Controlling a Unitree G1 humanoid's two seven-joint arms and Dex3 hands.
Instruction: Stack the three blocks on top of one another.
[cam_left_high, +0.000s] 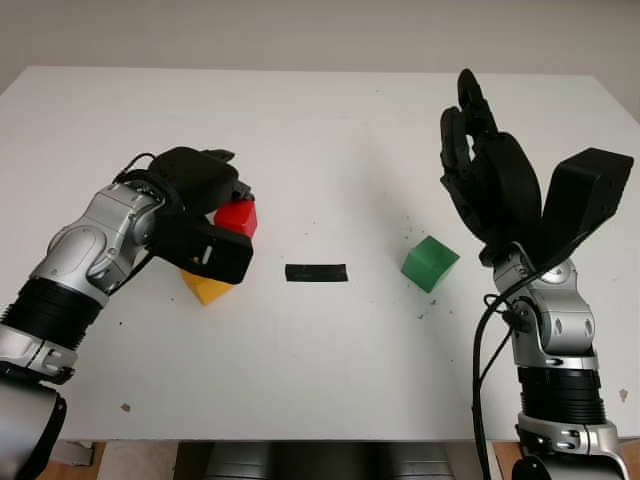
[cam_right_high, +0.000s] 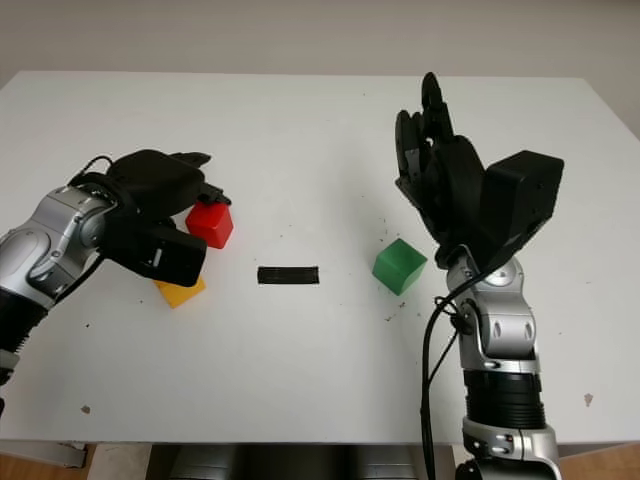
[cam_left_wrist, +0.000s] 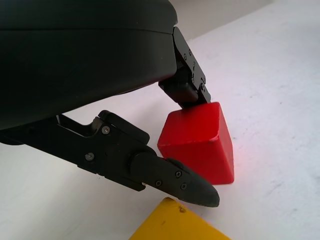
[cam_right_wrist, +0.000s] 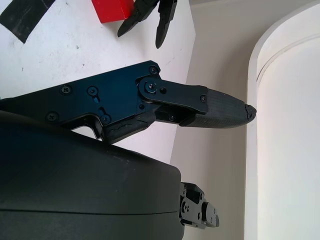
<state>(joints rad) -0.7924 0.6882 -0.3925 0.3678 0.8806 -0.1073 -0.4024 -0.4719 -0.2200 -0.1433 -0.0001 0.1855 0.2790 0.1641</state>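
The red block (cam_left_high: 237, 218) sits on the white table (cam_left_high: 330, 120) left of centre. My left hand (cam_left_high: 232, 195) is over it, open, with one fingertip (cam_left_wrist: 190, 95) touching its upper far edge and the thumb (cam_left_wrist: 192, 187) low along its near side. The yellow block (cam_left_high: 205, 288) lies just nearer me, half hidden under that hand. The green block (cam_left_high: 430, 262) stands alone right of centre. My right hand (cam_left_high: 480, 170) is raised above the table, behind and to the right of the green block, open and holding nothing.
A short strip of black tape (cam_left_high: 316, 272) lies flat on the table between the yellow and green blocks. The table's front edge (cam_left_high: 300, 438) runs close to my arms.
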